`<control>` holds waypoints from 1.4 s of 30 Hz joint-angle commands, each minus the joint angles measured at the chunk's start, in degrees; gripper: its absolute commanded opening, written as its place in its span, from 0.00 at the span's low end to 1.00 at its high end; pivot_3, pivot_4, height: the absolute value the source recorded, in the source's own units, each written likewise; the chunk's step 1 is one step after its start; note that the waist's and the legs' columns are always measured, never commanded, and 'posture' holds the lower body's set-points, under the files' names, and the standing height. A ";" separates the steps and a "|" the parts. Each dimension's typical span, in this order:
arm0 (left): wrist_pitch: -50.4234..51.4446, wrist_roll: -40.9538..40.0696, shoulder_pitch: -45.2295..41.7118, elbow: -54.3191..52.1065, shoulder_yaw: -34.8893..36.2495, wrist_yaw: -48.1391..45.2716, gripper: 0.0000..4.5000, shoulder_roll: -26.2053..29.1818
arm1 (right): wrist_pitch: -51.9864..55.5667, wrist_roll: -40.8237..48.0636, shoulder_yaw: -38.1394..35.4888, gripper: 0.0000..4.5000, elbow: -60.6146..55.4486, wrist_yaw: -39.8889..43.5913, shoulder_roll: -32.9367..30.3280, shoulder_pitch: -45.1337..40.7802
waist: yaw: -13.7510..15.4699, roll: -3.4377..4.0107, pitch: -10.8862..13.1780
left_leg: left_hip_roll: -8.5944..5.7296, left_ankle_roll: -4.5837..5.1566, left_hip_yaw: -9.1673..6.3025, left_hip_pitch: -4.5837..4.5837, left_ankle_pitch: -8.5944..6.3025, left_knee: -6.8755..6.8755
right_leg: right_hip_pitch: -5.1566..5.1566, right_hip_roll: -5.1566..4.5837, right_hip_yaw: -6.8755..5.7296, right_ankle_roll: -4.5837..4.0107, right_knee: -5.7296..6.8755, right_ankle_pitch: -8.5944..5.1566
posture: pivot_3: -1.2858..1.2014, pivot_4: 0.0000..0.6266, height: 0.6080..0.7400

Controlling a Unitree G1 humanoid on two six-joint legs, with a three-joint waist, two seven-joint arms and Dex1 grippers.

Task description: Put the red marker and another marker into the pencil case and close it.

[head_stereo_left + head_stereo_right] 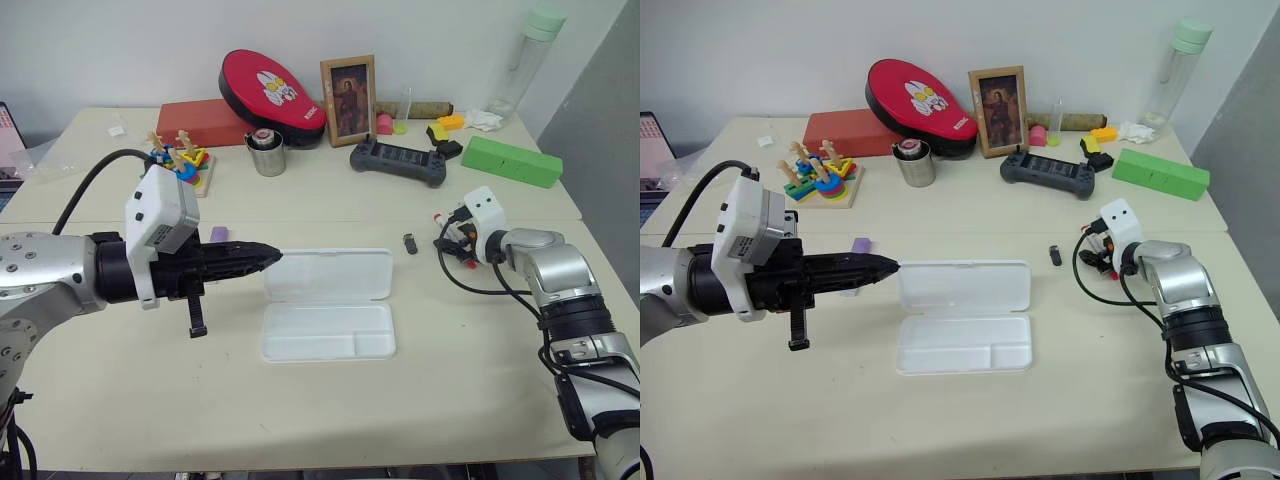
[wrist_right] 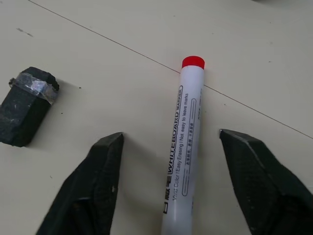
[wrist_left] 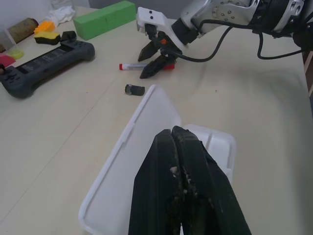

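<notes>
The red marker [image 2: 183, 142] lies flat on the table between the fingers of my right gripper [image 2: 171, 136]. That gripper is open and straddles the barrel, with a gap on each side. The pencil case [image 1: 328, 335] lies open at the table's middle, its lid [image 1: 328, 275] folded back flat and its tray empty. My left gripper [image 1: 275, 256] is shut with nothing in it, its tip hovering at the lid's left edge. Behind that gripper only the purple end of another marker [image 1: 219, 234] shows.
A small black block [image 1: 410, 243] lies between the case and my right gripper. At the back stand a green box [image 1: 510, 160], a dark game controller [image 1: 398, 160], a metal cup [image 1: 267, 153], a photo frame [image 1: 348, 98] and a stacking toy [image 1: 180, 160].
</notes>
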 commanded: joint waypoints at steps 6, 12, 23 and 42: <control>-1.48 0.28 -0.60 -0.56 1.21 0.58 0.00 0.06 | 3.18 0.98 -3.27 0.20 0.14 0.43 -0.72 -0.56 | 0.17 0.00 0.00 | 0.00 0.00 0.00 0.00 0.00 0.00 | 0.00 0.00 0.00 0.01 -0.01 0.00 | 0.52 0.24 1.00; -1.99 0.80 -1.19 -0.26 0.54 0.91 0.00 0.27 | 2.50 0.97 -2.42 0.06 -2.39 2.05 -1.81 0.96 | 0.17 0.00 0.00 | 0.00 0.00 0.00 0.00 0.00 -0.01 | -0.01 0.00 0.00 0.01 -0.01 0.00 | 0.52 0.24 1.00; -1.96 1.44 -1.54 0.35 0.13 1.34 0.00 0.37 | -0.40 12.44 -3.47 0.06 -28.63 22.76 -10.76 7.05 | -0.27 0.11 0.06 | 0.00 0.00 0.02 -0.04 -0.01 -0.06 | -0.10 0.00 0.02 0.01 -0.02 0.00 | 0.52 0.24 1.00; -5.85 9.72 -8.94 8.67 -5.28 -4.98 0.00 1.84 | 5.91 20.88 11.78 0.06 -46.35 22.92 -3.24 3.23 | -0.06 0.07 0.05 | 0.01 0.00 -0.04 -0.06 0.00 -0.05 | -0.11 0.01 -0.04 0.01 0.00 0.00 | 0.52 0.24 1.00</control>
